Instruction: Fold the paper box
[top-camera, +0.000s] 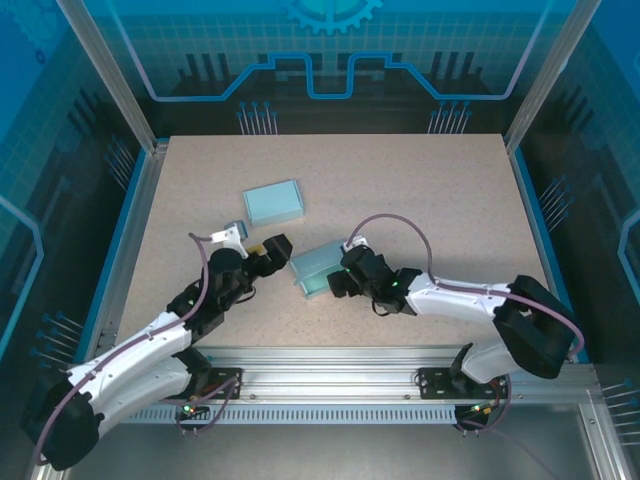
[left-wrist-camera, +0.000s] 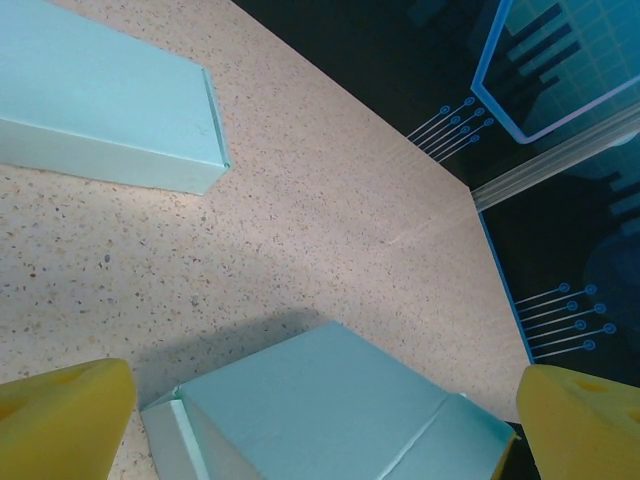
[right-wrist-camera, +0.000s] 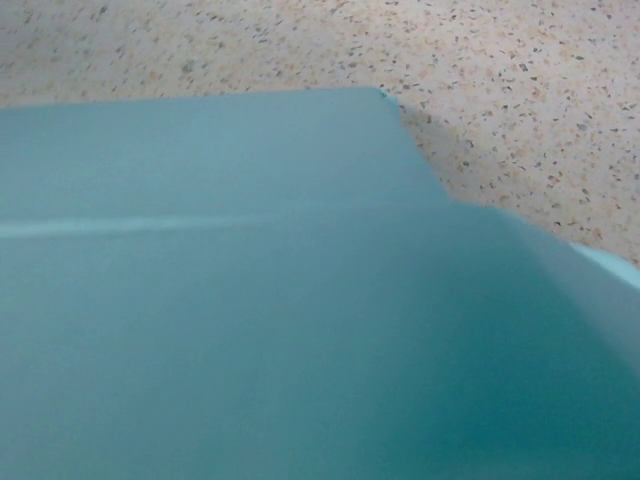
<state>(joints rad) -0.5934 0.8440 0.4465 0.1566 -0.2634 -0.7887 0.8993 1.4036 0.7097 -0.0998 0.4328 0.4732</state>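
Note:
A light-blue paper box (top-camera: 316, 268) lies part-folded at the table's near middle, between my two grippers. My left gripper (top-camera: 274, 249) sits just left of it and is open. In the left wrist view its yellow fingertips (left-wrist-camera: 66, 414) stand wide apart on either side of the box (left-wrist-camera: 330, 400) without touching it. My right gripper (top-camera: 341, 277) presses against the box's right end. In the right wrist view a teal panel (right-wrist-camera: 260, 300) with a crease lies very close to the camera and hides the fingers.
A second, closed light-blue box (top-camera: 272, 203) lies flat further back and to the left; it is the box (left-wrist-camera: 100, 100) at the upper left of the left wrist view. The speckled table (top-camera: 420, 200) has blue rails and a metal frame around it.

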